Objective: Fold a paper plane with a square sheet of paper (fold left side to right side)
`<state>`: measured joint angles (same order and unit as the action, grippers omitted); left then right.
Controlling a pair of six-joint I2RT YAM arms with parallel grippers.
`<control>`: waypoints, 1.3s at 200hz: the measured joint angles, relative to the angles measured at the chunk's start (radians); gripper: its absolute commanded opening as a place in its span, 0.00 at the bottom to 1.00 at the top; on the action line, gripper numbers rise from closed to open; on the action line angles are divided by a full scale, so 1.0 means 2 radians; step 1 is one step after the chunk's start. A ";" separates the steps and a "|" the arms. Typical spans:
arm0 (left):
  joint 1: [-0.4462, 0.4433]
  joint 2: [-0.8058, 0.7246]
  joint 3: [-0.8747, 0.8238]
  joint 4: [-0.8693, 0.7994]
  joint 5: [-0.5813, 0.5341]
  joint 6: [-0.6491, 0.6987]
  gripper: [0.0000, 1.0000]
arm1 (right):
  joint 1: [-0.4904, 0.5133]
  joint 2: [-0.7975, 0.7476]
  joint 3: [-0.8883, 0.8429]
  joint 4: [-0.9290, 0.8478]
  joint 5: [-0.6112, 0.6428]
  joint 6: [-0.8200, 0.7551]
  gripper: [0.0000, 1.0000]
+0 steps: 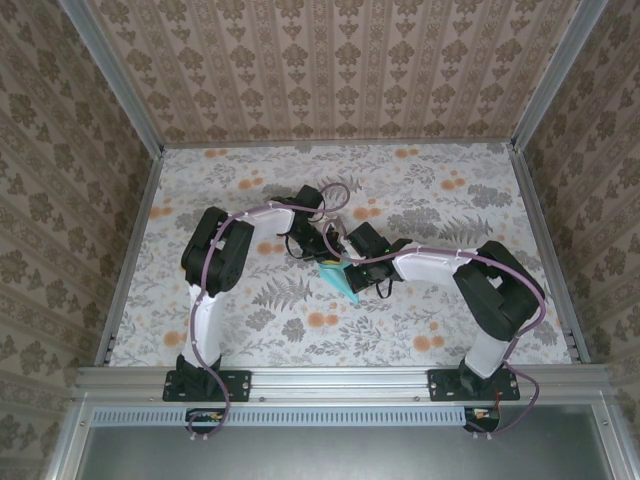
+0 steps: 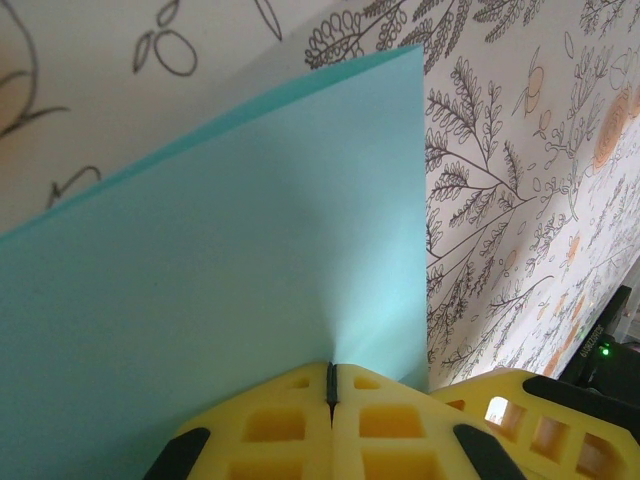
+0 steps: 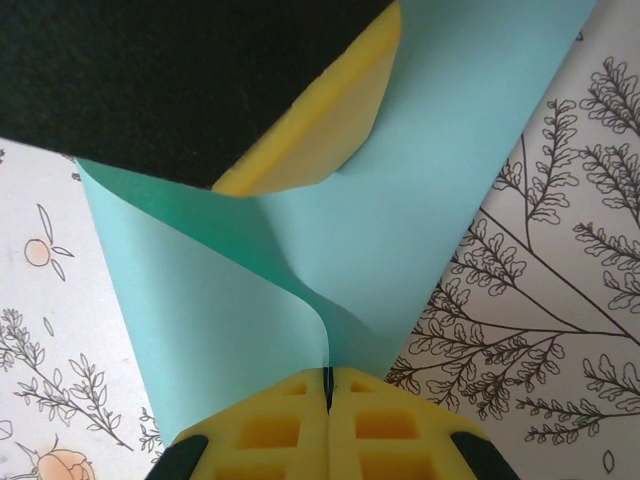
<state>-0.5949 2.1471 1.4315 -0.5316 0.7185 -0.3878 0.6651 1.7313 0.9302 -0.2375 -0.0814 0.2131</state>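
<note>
The left end effector (image 2: 332, 395) has its yellow jaws pressed together on one edge of the square sheet of paper (image 2: 250, 250), and the right end effector (image 3: 327, 390) is pinching another edge the same way. The turquoise sheet is between them at the middle of the table (image 1: 450, 200). I cannot tell whether its lower tip touches the cloth. From the right wrist the paper is not flat. It bulges and rolls into a soft curl, with a yellow pad (image 3: 310, 130) of the left end effector just above the bend. That curl is the worry: I judge that if the two pull apart or twist against each other, the thin sheet could tear at a pinch point or take a stray crease where none is wanted. If they close the fold with the edges out of line, the left side would land crooked on the right. Either pinch is shallow, so a slip looks possible too. The two wrists crowd each other over the sheet, so they could knock together. Farther out, the table carries only its floral cloth. The purple cable (image 1: 208, 330) runs along the left arm, the metal rail (image 1: 340, 378) sits at the near edge, and the papered walls (image 1: 330, 70) stand well clear.
</note>
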 measured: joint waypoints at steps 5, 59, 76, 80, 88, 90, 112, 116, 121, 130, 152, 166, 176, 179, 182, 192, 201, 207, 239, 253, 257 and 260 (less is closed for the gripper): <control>0.000 0.000 0.000 0.000 0.000 0.000 0.05 | 0.000 0.001 0.000 0.000 0.000 0.000 0.00; 0.000 0.000 0.000 0.000 0.000 0.000 0.06 | 0.000 0.002 0.001 -0.001 0.000 0.000 0.00; 0.000 0.000 0.001 -0.001 0.000 0.001 0.10 | 0.000 0.002 0.002 -0.003 0.000 0.000 0.00; 0.000 0.000 0.002 -0.002 -0.001 0.002 0.11 | 0.000 0.003 0.003 -0.003 0.000 0.000 0.00; -0.001 0.000 0.003 -0.004 -0.003 0.005 0.13 | 0.000 0.003 0.003 -0.005 0.000 0.000 0.00; -0.001 0.000 0.003 -0.005 -0.004 0.005 0.14 | 0.000 0.003 0.003 -0.005 0.000 0.000 0.00; -0.002 0.000 0.013 -0.017 -0.010 0.012 0.15 | 0.000 0.003 0.004 -0.007 0.000 0.000 0.00; -0.002 0.000 0.016 -0.020 -0.010 0.013 0.16 | 0.000 0.004 0.005 -0.008 -0.001 0.000 0.00; -0.002 0.000 0.018 -0.023 -0.011 0.015 0.16 | 0.000 0.005 0.006 -0.009 -0.002 0.000 0.00; -0.002 0.000 0.024 -0.029 -0.011 0.017 0.17 | 0.000 0.006 0.008 -0.012 -0.003 0.000 0.00; 0.000 0.000 0.042 -0.042 -0.011 0.024 0.19 | 0.000 0.007 0.010 -0.014 -0.004 0.000 0.00; 0.003 -0.001 0.052 -0.048 -0.011 0.027 0.19 | 0.000 0.007 0.010 -0.015 -0.004 0.000 0.00; 0.007 -0.004 0.056 -0.051 -0.011 0.028 0.19 | 0.000 0.008 0.011 -0.016 -0.004 0.000 0.00; 0.008 -0.005 0.056 -0.051 -0.011 0.028 0.19 | 0.000 0.008 0.011 -0.016 -0.004 0.000 0.00; 0.009 -0.007 0.056 -0.052 -0.012 0.029 0.19 | 0.000 0.008 0.011 -0.016 -0.004 0.000 0.00; 0.014 -0.014 0.056 -0.057 -0.012 0.030 0.19 | 0.000 0.008 0.011 -0.016 -0.004 0.000 0.00; 0.020 -0.022 0.055 -0.059 -0.012 0.030 0.18 | 0.000 0.008 0.011 -0.016 -0.005 0.000 0.00; 0.023 -0.030 0.051 -0.059 -0.012 0.031 0.16 | 0.000 0.008 0.011 -0.016 -0.005 0.000 0.00; 0.036 -0.091 0.006 -0.052 -0.011 0.034 0.13 | 0.000 0.008 0.011 -0.017 -0.006 0.000 0.00; 0.036 -0.117 -0.022 -0.041 -0.006 0.033 0.12 | 0.000 0.009 0.012 -0.018 -0.008 0.000 0.00; 0.036 -0.124 -0.031 -0.037 -0.003 0.033 0.12 | 0.000 0.009 0.013 -0.018 -0.008 0.000 0.00; 0.036 -0.127 -0.035 -0.034 -0.002 0.033 0.12 | 0.000 0.009 0.013 -0.018 -0.008 0.000 0.00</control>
<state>-0.5228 1.8927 1.3613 -0.5999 0.7136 -0.3222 0.6655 1.7500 0.9562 -0.2737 -0.0967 0.2123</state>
